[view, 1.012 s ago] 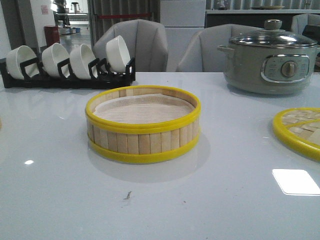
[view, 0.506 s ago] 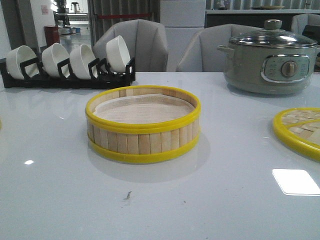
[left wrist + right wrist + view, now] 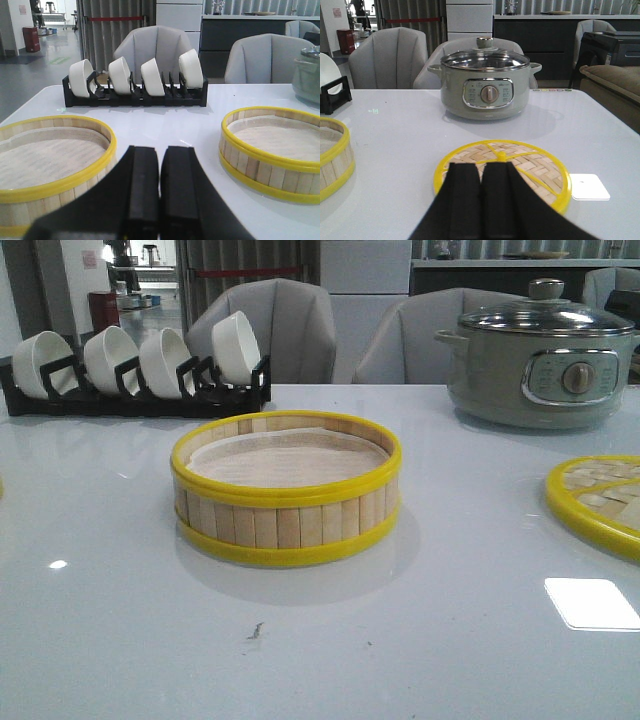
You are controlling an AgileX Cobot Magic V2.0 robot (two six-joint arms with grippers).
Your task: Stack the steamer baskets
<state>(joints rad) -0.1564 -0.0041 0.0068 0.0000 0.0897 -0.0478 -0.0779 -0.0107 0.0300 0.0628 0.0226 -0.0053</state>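
One steamer basket (image 3: 286, 490) with slat walls, yellow rims and a paper liner stands in the middle of the white table in the front view; the left wrist view shows the same basket (image 3: 272, 150). A second steamer basket (image 3: 47, 167) lies close beside my left gripper (image 3: 160, 150), which is shut with nothing between its fingers. My right gripper (image 3: 481, 167) is shut too and hovers over the near edge of the flat woven lid (image 3: 530, 165). Neither gripper shows in the front view.
A black rack of white bowls (image 3: 135, 365) stands at the back left and a grey electric pot (image 3: 540, 360) at the back right. The woven lid (image 3: 600, 500) lies at the right edge. A white square patch (image 3: 592, 602) marks the table near the front right.
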